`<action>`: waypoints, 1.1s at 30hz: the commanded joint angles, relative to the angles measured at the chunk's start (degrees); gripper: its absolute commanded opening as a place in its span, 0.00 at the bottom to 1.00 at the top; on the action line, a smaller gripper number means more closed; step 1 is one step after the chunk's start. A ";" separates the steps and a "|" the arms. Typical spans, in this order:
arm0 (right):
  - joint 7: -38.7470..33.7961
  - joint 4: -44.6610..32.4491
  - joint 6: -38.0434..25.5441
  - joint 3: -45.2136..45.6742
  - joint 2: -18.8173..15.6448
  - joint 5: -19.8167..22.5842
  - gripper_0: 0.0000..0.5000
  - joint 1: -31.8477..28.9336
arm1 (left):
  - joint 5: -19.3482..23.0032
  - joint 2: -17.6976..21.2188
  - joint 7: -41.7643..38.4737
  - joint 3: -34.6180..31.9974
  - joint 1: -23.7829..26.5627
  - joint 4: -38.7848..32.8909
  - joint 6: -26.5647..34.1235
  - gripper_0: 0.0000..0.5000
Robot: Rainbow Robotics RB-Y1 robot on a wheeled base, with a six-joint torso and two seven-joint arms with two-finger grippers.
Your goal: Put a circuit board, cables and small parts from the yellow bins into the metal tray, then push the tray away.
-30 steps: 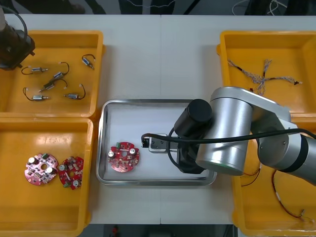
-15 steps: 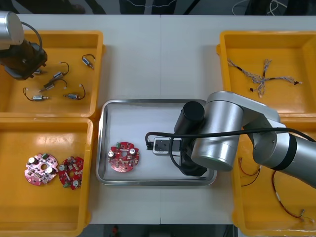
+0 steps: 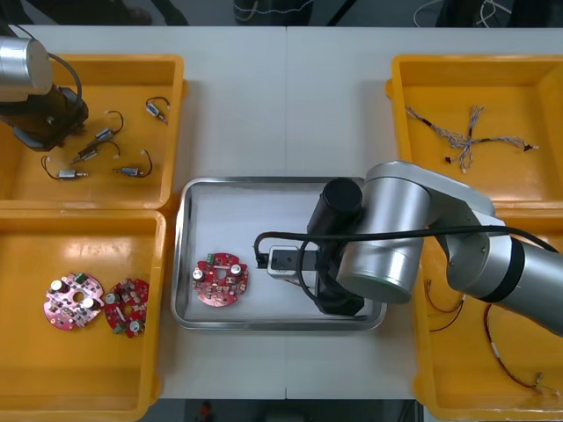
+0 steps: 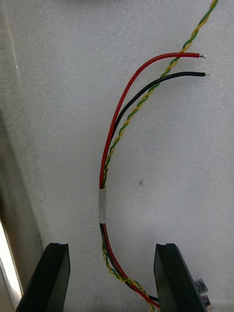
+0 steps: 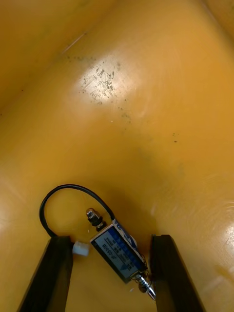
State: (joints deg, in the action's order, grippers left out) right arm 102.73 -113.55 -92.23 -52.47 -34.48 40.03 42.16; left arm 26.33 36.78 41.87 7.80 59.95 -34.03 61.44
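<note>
Yellow bin (image 3: 106, 79) at the table's far left corner now has the left gripper (image 3: 48, 123) hanging over its scatter of small metal parts. A second ago that gripper sat at the bin's outer corner; it has since slid inward over the parts. In the left wrist view its black fingers (image 5: 61, 263) stand wide apart on either side of one small metal part (image 5: 117, 253), a blue-labelled block with a looped black wire, which lies on the bin floor. The fingers are not closed on it.

In the middle of the table, the metal tray (image 3: 186, 255) holds a round red circuit board (image 3: 221, 280) on its white floor. The right arm (image 3: 387, 255) reaches over the tray's right half and has barely shifted. The right gripper (image 4: 111, 246) is open wide, gripping nothing. A cable bundle (image 4: 109, 156) of red, black and twisted green-yellow wires lies loose on the tray floor, running between the fingers.

Board and cable appear delivered. Judging by this, the next step is the left gripper's pick of a small part; the tray push comes afterwards.
</note>
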 commanded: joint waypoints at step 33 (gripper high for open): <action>-5.00 -11.87 -17.77 47.81 -4.98 12.62 1.00 -2.78 | 1.00 3.21 3.92 -5.17 2.46 -31.98 40.95 0.00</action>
State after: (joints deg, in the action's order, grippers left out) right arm 100.82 -123.44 -109.83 -9.71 -35.86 51.83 40.96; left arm 25.21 37.68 41.91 1.18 60.45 -60.08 98.31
